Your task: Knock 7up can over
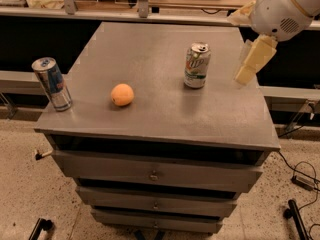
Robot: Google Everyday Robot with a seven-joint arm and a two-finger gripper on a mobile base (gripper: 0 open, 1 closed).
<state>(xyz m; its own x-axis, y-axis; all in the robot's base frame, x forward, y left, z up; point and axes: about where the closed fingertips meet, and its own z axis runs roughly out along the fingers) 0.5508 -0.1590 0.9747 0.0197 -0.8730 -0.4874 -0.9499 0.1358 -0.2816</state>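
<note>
Camera view: 7up can (197, 65) stands upright on the bench (150, 49), right of centre. An orange (122, 94) lies to its left and a blue can (52, 83) stands at the far left edge. My claw (252, 59) hangs near the 7up can's right side, not touching; spread wide open. Judgement: light, thin-walled, smooth. No hold needed; a sideways push near the rim should tip it.

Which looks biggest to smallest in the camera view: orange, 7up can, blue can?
1-2. Blue can, slightly taller, and 7up can: too close to rank, the blue one being nearer the camera.
3. Orange, clearly smallest.
The gripper hangs beside the 7up can, not touching.
</note>
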